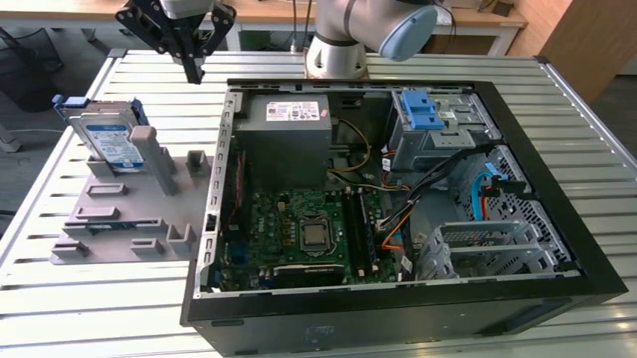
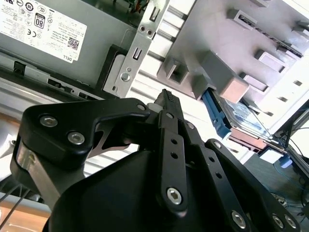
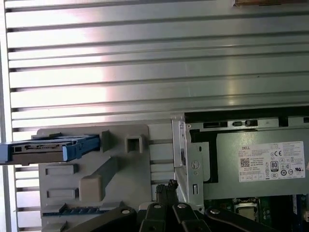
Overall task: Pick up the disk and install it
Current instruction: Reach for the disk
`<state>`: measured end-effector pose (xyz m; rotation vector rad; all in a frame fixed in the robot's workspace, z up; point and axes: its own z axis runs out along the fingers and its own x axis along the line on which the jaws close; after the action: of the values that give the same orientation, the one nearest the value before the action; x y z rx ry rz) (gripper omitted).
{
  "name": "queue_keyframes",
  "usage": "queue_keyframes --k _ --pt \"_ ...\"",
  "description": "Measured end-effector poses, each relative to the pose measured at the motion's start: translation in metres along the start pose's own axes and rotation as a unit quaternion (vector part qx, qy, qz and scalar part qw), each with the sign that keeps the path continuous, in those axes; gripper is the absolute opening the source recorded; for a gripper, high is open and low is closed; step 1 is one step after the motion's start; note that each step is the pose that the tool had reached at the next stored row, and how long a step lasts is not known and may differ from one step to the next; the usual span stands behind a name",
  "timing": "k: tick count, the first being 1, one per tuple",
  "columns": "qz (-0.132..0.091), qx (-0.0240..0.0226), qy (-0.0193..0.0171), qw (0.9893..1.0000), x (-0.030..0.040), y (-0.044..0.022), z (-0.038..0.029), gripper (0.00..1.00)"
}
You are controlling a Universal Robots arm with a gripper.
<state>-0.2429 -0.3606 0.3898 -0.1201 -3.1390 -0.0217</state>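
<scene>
Your black gripper [image 1: 193, 73] hangs over the slatted metal bench [image 1: 100, 313], fingers pressed together and empty. The silver, blue-framed disk [image 1: 107, 143] stands upright in a grey plastic holder [image 1: 130, 216].

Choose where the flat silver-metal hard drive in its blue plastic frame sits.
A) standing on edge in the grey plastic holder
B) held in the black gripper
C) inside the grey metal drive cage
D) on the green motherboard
A: the silver hard drive stands on edge in the grey plastic holder, apart from the shut black gripper.
</scene>
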Motion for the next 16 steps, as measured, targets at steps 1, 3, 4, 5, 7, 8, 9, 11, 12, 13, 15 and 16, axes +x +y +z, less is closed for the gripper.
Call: queue_keyframes --k 1,3,4,5,7,8,9,11,12,13,15,16 --pt "0.0 0.0 0.0 1.0 0.0009 0.0004 0.0 0.11" --pt "0.0 0.0001 0.0 1.0 0.0027 0.0012 0.0001 0.11" --pt "0.0 0.0001 0.0 1.0 0.0035 0.0015 0.0002 0.11" --pt "0.0 0.0001 0.0 1.0 0.0043 0.0019 0.0002 0.11" --pt "0.0 0.0001 0.0 1.0 0.0059 0.0025 0.0003 0.11" --pt "0.0 0.0001 -0.0001 1.0 0.0069 0.0028 0.0003 0.11" --pt "0.0 0.0002 0.0 1.0 0.008 0.003 0.0003 0.11" --pt "0.0 0.0002 -0.0001 1.0 0.0108 0.0033 0.0005 0.11" --pt "0.0 0.0003 -0.0001 1.0 0.0123 0.0035 0.0005 0.11" --pt "0.0 0.0003 -0.0002 1.0 0.0139 0.0036 0.0006 0.11" --pt "-0.001 0.0003 -0.0003 1.0 0.0162 0.0038 0.0008 0.11" --pt "-0.003 0.0003 -0.0003 1.0 0.017 0.0037 0.0009 0.11"
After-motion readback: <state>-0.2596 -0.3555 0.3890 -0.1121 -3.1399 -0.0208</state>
